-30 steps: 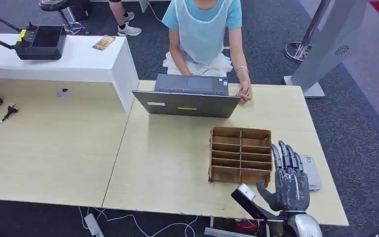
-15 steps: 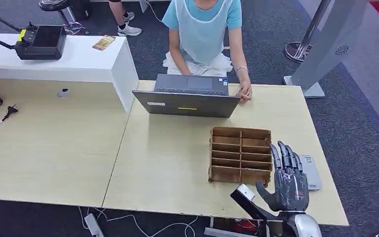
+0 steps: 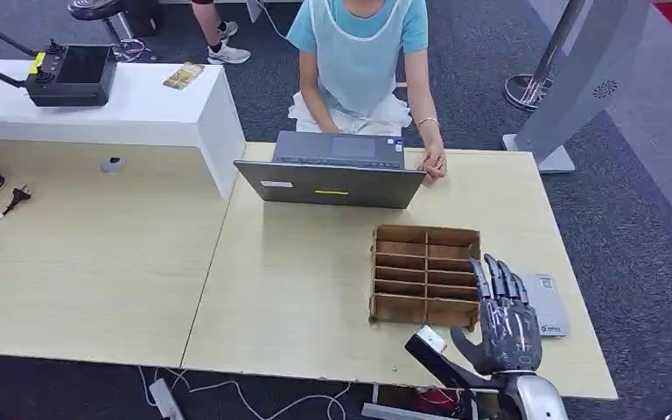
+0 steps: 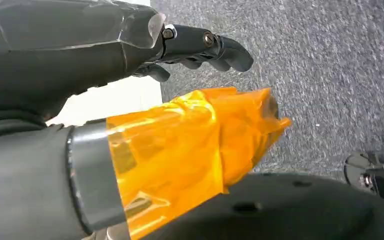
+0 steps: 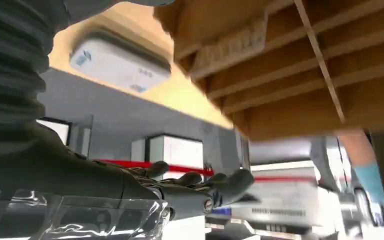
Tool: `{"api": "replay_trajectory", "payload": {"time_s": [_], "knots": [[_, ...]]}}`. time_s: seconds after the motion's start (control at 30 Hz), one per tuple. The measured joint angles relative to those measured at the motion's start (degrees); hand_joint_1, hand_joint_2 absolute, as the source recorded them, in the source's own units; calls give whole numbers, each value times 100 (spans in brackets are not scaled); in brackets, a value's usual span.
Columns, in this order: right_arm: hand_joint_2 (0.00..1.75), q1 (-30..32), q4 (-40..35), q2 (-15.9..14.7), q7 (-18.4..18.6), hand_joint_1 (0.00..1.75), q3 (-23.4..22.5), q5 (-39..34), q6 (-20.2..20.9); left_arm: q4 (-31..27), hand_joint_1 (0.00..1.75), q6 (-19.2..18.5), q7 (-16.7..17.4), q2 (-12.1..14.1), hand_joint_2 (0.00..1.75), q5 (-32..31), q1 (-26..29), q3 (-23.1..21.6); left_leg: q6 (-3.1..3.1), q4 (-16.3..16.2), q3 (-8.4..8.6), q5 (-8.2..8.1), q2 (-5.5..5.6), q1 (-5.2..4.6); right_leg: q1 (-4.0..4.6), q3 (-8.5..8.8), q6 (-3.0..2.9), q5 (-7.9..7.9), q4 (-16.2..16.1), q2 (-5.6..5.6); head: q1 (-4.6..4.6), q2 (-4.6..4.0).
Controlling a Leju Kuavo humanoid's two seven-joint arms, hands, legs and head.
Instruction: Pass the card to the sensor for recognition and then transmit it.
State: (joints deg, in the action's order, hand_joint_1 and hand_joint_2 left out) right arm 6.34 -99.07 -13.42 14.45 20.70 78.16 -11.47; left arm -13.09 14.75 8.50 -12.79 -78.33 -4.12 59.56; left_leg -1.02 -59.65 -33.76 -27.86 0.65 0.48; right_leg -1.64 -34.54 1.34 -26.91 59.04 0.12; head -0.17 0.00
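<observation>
Leftward by a little, the right hand [image 3: 507, 319] has drifted since a second ago, off the sensor [image 3: 549, 304] and toward the organiser [image 3: 425, 273]. Its fingers are spread and it holds nothing. The left hand [image 4: 130, 55] hangs over carpet, fingers loosely apart and empty as far as this close view lets me judge. I cannot make out the card; perhaps it sits in a slot. The step looks like the opening reach, and next the fingers must pinch a card from the organiser.
</observation>
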Motion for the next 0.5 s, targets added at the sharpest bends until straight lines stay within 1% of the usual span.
{"api": "replay_trajectory", "payload": {"time_s": [0.17,0.5], "knots": [[175,-296,504,140,-20,0,20,-15,-9,0,0,-39,0,2,0,-20,-4,0,1,0,5,4,3,0,0,1,0,1,0,-5,0,0],[175,-359,744,230,-20,0,24,-125,30,0,0,-39,0,2,0,-37,-5,0,2,0,2,2,2,0,0,-1,0,-1,0,-4,0,0]]}}
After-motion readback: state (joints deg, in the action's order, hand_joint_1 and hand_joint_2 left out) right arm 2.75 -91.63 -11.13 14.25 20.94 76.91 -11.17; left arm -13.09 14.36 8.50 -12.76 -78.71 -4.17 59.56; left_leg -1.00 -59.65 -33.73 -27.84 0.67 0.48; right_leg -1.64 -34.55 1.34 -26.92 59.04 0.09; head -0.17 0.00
